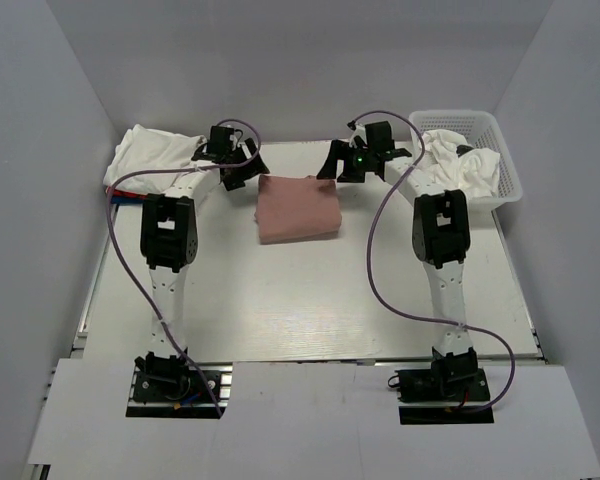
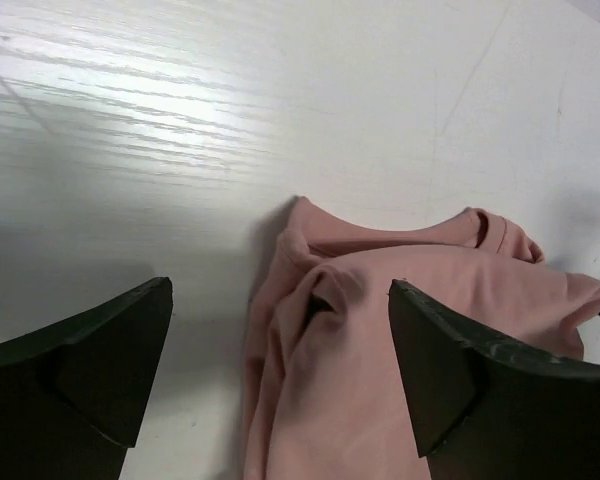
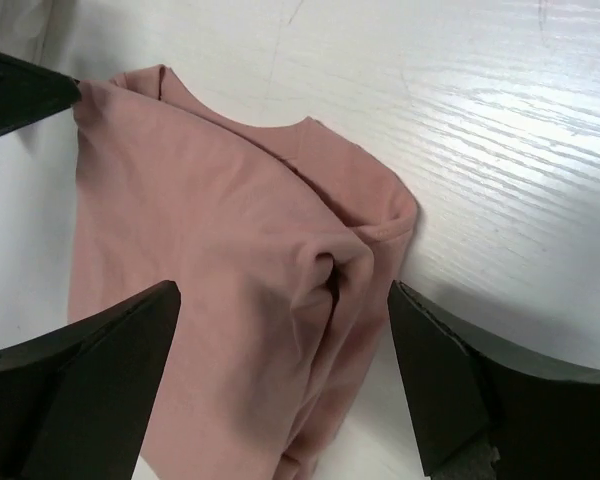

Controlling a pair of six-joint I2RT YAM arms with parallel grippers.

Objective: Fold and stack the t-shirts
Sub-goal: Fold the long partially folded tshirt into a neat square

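Pink cotton, folded into 1 compact block: the pink t-shirt (image 1: 297,208) lies flat on the table (image 1: 280,300), in the middle of the far half, between the 2 arms; its outline is close to square, only slightly wider than deep, so the long axis runs roughly left to right with a small tilt; both wrist views show the curved neckline along the edge away from the cameras, which in the top view looks like the far edge; the print is not visible.

Both tools hang at that far edge with jaws spread wide and nothing between them; the left gripper (image 1: 235,165) sits over the far-left corner of the pink t-shirt (image 2: 400,330), the right gripper (image 1: 355,162) over the far-right corner (image 3: 210,270); whether any fingertip touches the cloth I cannot tell; each corner shows a bunched fold of layers.

At the far-left corner of the table lies a loose heap of white t-shirts (image 1: 155,150) with a sliver of red at its near edge; at the far right stands a white basket (image 1: 507,185) holding crumpled white cloth (image 1: 465,165).
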